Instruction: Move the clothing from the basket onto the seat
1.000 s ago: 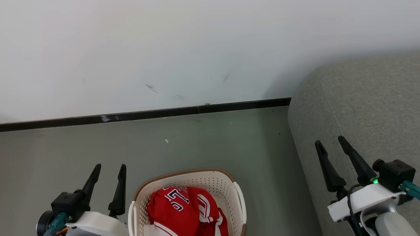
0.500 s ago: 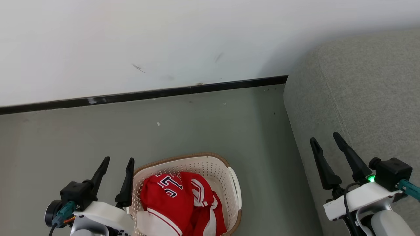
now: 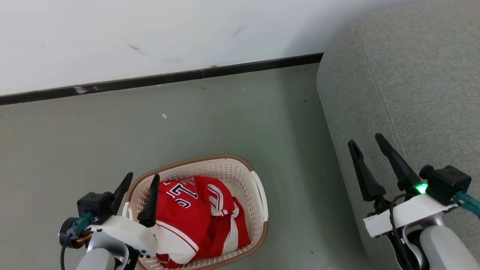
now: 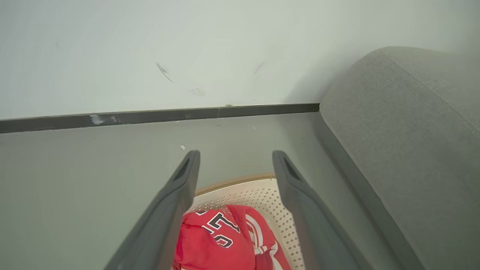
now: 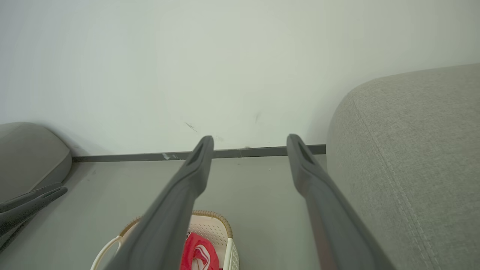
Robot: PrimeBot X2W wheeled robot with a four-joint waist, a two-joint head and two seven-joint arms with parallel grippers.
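There was one basket (image 3: pixel 228 171), one seat (image 3: pixel 405 93), one left pincer (image 3: pixel 142 175), one right pincer (image 3: pixel 364 139), and perhaps two bunched pieces of clothing (image 3: pixel 202 213).

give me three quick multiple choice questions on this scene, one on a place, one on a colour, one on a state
1. In the head view, the seat stands on which side of the basket? A right B left C behind it
2. The clothing is mainly: A blue B red with white trim C green
3. The left gripper has its jaws: A shut on fabric B shut on the rim C open, holding nothing
Answers: 1 A, grey upholstery rises right of the basket; 2 B, red fabric with white stripes shows; 3 C, its fingers stand apart, gripping nothing.
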